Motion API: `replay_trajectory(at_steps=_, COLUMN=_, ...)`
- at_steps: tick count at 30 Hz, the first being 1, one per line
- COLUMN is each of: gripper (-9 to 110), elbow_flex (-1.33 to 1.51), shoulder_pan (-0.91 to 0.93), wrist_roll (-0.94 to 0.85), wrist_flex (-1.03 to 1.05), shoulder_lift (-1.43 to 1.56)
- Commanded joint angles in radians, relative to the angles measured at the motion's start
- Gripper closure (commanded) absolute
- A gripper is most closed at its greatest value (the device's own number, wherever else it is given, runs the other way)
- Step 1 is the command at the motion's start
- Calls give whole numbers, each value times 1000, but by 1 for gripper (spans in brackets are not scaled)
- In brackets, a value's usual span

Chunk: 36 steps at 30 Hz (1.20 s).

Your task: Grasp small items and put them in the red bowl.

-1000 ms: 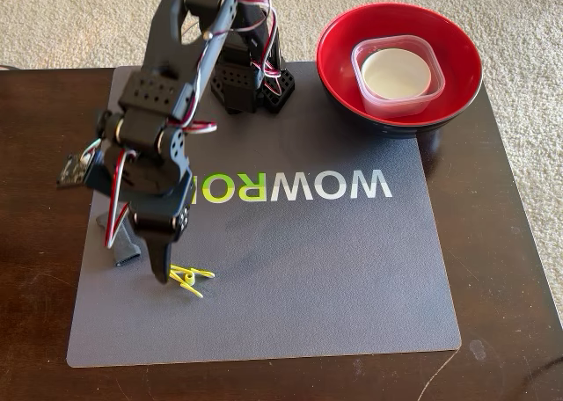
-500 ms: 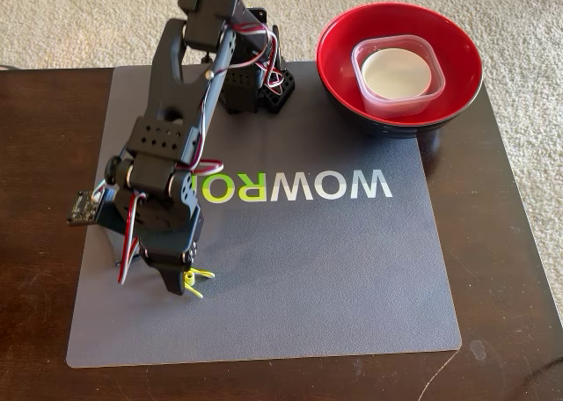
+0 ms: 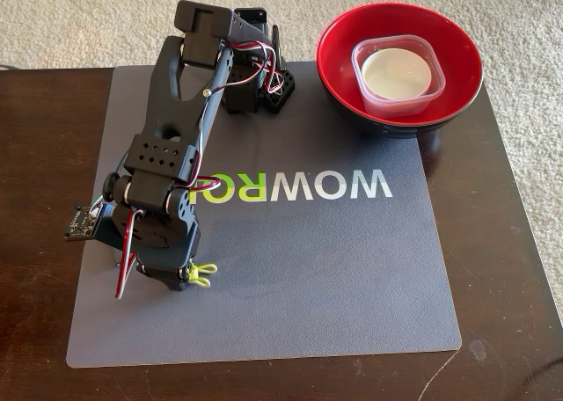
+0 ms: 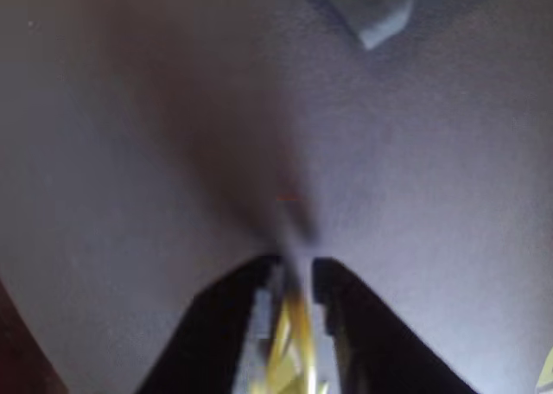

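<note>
The red bowl (image 3: 457,45) stands at the table's back right. In it sits the clear square plastic tub (image 3: 368,89), with the small cream round bowl (image 3: 398,72) inside the tub. My gripper (image 3: 195,276) is down at the front left of the mat, shut on the yellow-green wire clip (image 3: 202,273). In the wrist view the clip (image 4: 289,346) sits between the two black fingers (image 4: 216,325) of the gripper (image 4: 294,264), close over the mat. The dark grey bone-shaped piece is not in view.
A grey mat (image 3: 352,278) with a WOWRO logo covers the dark wooden table (image 3: 44,155). The arm's base (image 3: 259,84) stands at the mat's back edge, left of the bowl. A blurred grey shape (image 4: 371,14) lies at the top of the wrist view.
</note>
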Motion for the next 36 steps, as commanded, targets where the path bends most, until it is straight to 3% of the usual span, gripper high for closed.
replay_trajectory(at_steps=1, gripper=101, elbow_flex=-35, shoulder_pan=-8, wrist_roll=11, wrist_flex=3, shoulder_lift=5)
replay_trajectory(at_steps=10, gripper=101, elbow_flex=-11, shoulder_pan=-107, wrist_roll=80, wrist_flex=35, shoulder_lift=129)
replay_trajectory(at_steps=13, gripper=84, elbow_flex=-2, shoulder_pan=-189, wrist_roll=169, wrist_flex=58, shoulder_lift=152)
replay_trajectory(at_steps=16, gripper=78, elbow_flex=48, shoulder_pan=-301, wrist_roll=161, wrist_flex=61, shoulder_lift=216)
replay_trajectory(at_steps=25, gripper=79, elbow_flex=181, shoulder_pan=-572, wrist_roll=-32, wrist_flex=44, shoulder_lift=258)
replay_trajectory(at_steps=36, gripper=83, elbow_flex=187, shoulder_pan=-543, wrist_roll=-66, wrist_flex=0, shoulder_lift=249)
